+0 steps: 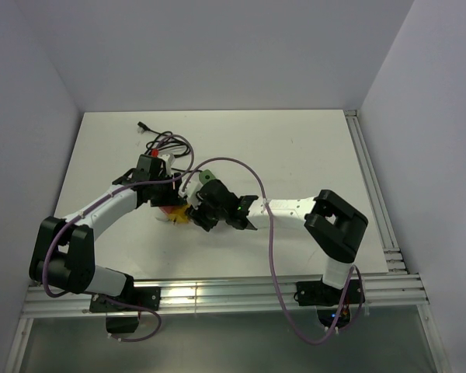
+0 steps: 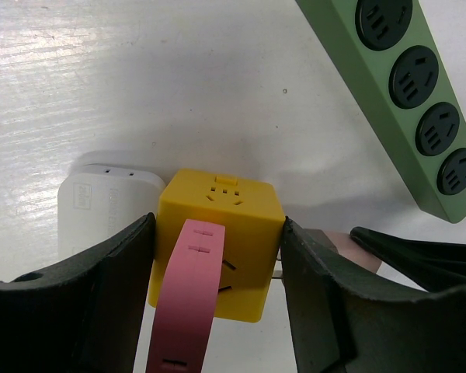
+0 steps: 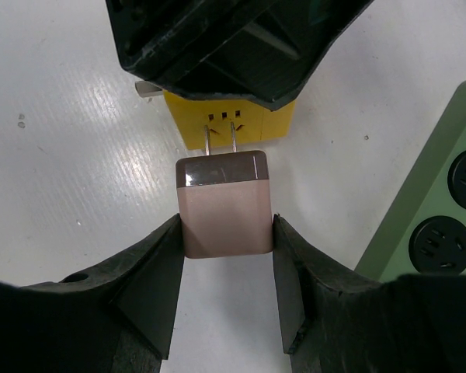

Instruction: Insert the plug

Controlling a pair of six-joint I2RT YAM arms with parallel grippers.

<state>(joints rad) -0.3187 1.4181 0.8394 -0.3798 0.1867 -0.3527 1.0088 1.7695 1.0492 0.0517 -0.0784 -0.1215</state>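
Observation:
My left gripper [image 2: 217,227] is shut on a yellow cube socket [image 2: 221,210] with a pink strap [image 2: 188,295] over it, resting on the white table. My right gripper [image 3: 226,225] is shut on a pinkish-brown plug [image 3: 225,206]. Its two metal prongs [image 3: 220,140] point at the cube's slotted face [image 3: 229,124] and reach it. I cannot tell whether they are inside the slots. In the top view both grippers meet at the cube [image 1: 182,216] near the table's middle. The plug's edge also shows in the left wrist view [image 2: 359,245].
A green power strip [image 2: 415,101] with round black sockets lies just right of the cube; it also shows in the right wrist view [image 3: 443,194]. A white adapter [image 2: 101,203] sits against the cube's left side. Loose cables [image 1: 165,142] lie at the back left.

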